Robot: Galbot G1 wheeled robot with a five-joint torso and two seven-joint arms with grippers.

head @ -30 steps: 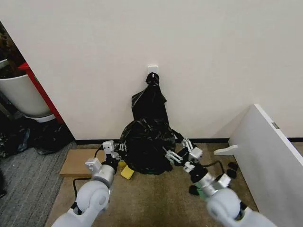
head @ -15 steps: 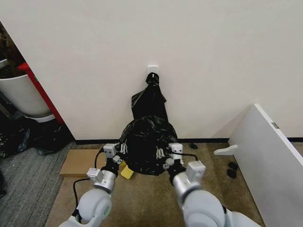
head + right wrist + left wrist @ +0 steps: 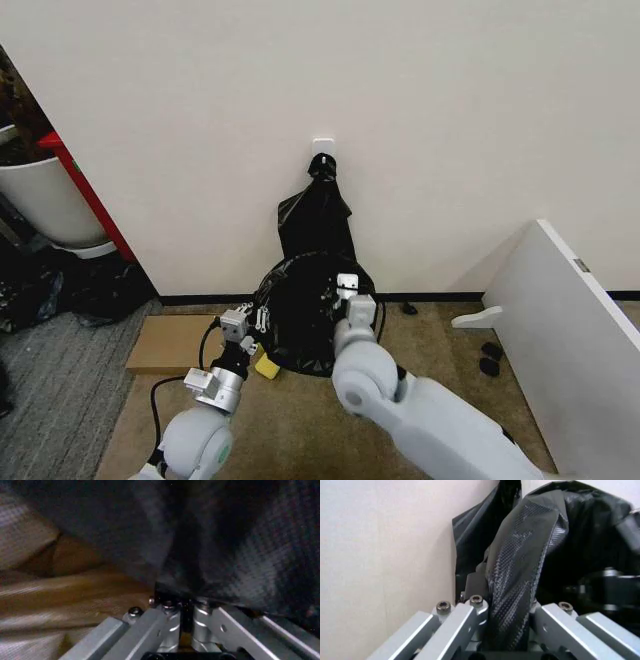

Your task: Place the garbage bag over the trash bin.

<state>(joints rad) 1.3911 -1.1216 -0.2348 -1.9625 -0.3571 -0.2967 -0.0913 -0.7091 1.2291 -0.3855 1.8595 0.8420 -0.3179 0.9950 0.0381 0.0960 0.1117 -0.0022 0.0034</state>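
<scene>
The right arm has swung across: a second ago it reached in from the floor's right side, and now its gripper [image 3: 342, 293] sits at the top of the bag [image 3: 305, 325], over the far part of the dark mound by the wall. The left gripper [image 3: 250, 322] has barely shifted and sits at the bag's left edge, well above the floor. In the left wrist view a twisted fold of the bag [image 3: 512, 577] runs down between that gripper's fingers [image 3: 455, 624], which stand a little apart with the film filling the gap, so it reads as clamped on the bag. In the right wrist view the right gripper's fingers [image 3: 167, 624] are drawn nearly together with a pleat of the bag [image 3: 220, 543] pinched at their tips. The bag has changed shape with the move: it was a slumped heap, and now its upper edge is pulled into a rounded, taut arc between the two grippers. It stands on the floor against the wall, right under the bunch of bags [image 3: 318, 215] hanging from the hook [image 3: 322, 148]. The bin itself is hidden under the black film, so I cannot tell how far the rim is covered. My judgement is that the mouth is being stretched over the rim, with the far side now being seated and the near side left to check.
</scene>
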